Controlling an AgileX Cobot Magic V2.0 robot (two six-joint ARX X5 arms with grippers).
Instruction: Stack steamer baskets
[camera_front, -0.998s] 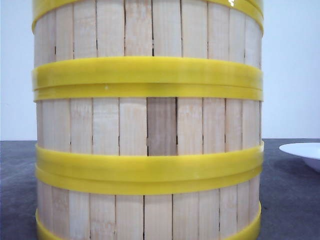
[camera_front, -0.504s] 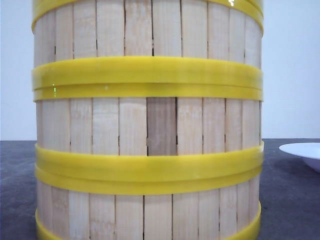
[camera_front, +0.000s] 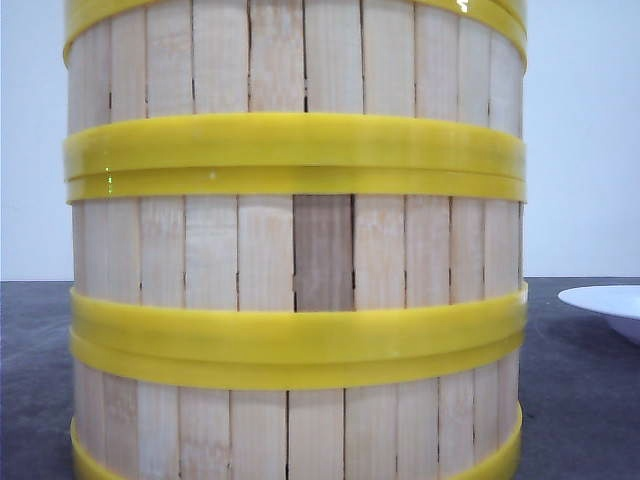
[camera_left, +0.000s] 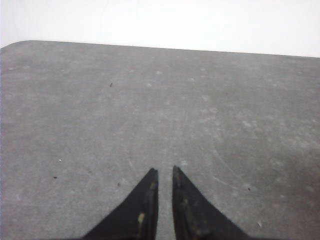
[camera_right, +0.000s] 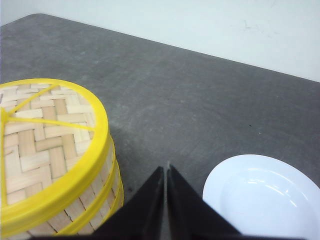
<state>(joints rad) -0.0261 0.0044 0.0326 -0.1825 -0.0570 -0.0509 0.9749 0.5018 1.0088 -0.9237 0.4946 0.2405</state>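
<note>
The steamer baskets stand stacked close to the front camera and fill most of that view: a top one (camera_front: 300, 60), a middle one (camera_front: 240, 250) and a bottom one (camera_front: 300, 430), their yellow rims meeting. In the right wrist view the stack's wall (camera_right: 97, 192) carries a woven, yellow-rimmed lid (camera_right: 45, 135). My right gripper (camera_right: 165, 167) is shut and empty, hanging between the stack and a white plate (camera_right: 265, 200). My left gripper (camera_left: 164, 170) is shut with only a thin slit between its fingers, over bare grey table (camera_left: 150, 100), holding nothing.
The white plate (camera_front: 610, 305) lies on the table to the right of the stack. A pale wall stands behind the table's far edge. The stack hides both arms from the front view.
</note>
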